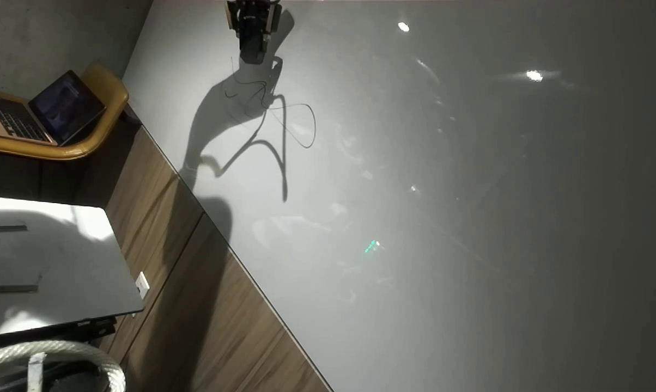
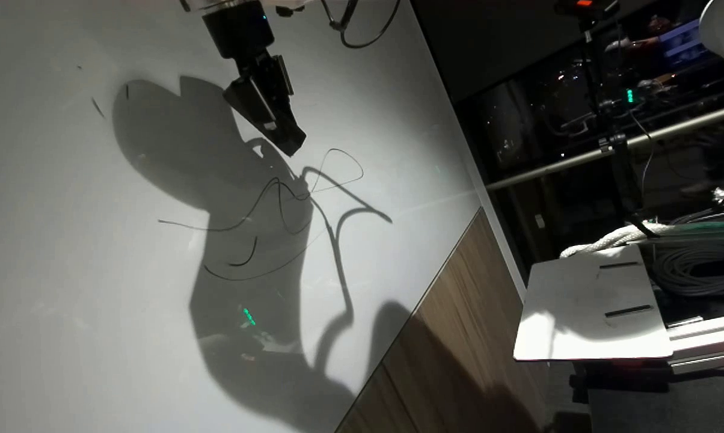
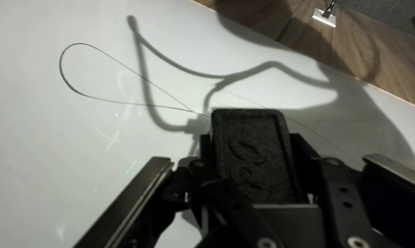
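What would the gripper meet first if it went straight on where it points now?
Probably the white surface, near the thin dark lines, with the dark block in the gripper touching first; any gap is hard to judge.

The place looked like an office-cum-lab. In an exterior view, a laptop [image 1: 50, 117] sat on a mustard chair [image 1: 102, 87] toward ten o'clock, and a socket [image 1: 143, 285] showed in wood panelling [image 1: 197, 283] toward eight. A whiteboard-like panel [image 1: 426, 218] filled much of both exterior views. An equipment stand [image 2: 614, 147] stood near two o'clock in an exterior view, coiled cable [image 2: 677, 270] near three.
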You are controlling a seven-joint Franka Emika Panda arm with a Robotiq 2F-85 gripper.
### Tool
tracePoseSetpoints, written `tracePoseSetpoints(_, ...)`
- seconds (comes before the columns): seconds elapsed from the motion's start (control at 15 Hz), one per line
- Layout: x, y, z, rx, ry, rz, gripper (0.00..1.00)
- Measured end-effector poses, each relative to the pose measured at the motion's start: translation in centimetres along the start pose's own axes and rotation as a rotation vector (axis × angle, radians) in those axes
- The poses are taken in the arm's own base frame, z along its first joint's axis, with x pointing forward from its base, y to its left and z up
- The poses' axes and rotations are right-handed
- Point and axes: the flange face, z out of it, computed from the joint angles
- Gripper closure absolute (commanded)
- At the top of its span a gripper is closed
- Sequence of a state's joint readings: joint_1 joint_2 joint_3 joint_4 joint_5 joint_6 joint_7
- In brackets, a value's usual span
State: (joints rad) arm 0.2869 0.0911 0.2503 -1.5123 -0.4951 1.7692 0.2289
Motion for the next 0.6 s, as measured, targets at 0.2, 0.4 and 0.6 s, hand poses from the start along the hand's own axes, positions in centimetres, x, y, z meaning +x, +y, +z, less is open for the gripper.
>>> tracePoseSetpoints(0.2, 0.8, -0.3, -1.2, 0.001, -0.019, 0.002, 0.69)
tracePoseSetpoints(0.4, 2.3, 0.6, -2.8, 0.001, -0.017, 0.023, 0.69)
tracePoseSetpoints(0.6, 3.9, 0.0, -3.7, 0.001, 0.007, 0.022, 0.69)
